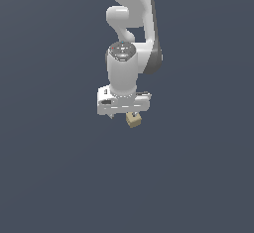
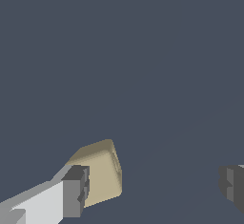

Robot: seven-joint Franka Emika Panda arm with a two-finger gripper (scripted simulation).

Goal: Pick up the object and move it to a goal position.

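The small tan, matte, cube-like block (image 2: 100,173) lies below and beyond one dark grey fingertip of the tool. In the wrist view the block's rounded face shows beside the pad, partly overlapped by it. The opposite dark pad (image 2: 232,184) stands well apart from the block, with bare dark blue-grey surface (image 2: 143,75) showing in the wide gap between them. So the white tool (image 2: 155,187) has its fingers spread apart, not clamped on the block; the block is beyond one fingertip only.

In the exterior view the same tan block (image 1: 133,120) shows just below the white body of the tool (image 1: 124,114), tilted slightly, peeking out from under its lower edge toward the exterior view's right. Whether the block rests on the surface or is lifted off it cannot be told from either view, since the surface (image 1: 49,177) is a plain, even dark blue-grey with no clear shadow or edge.

Above the tool, the white jointed robot arm (image 1: 130,29) rises in curved segments to the upper edge of the exterior view, with a round grey cap (image 1: 122,50) on the wrist joint facing the camera.
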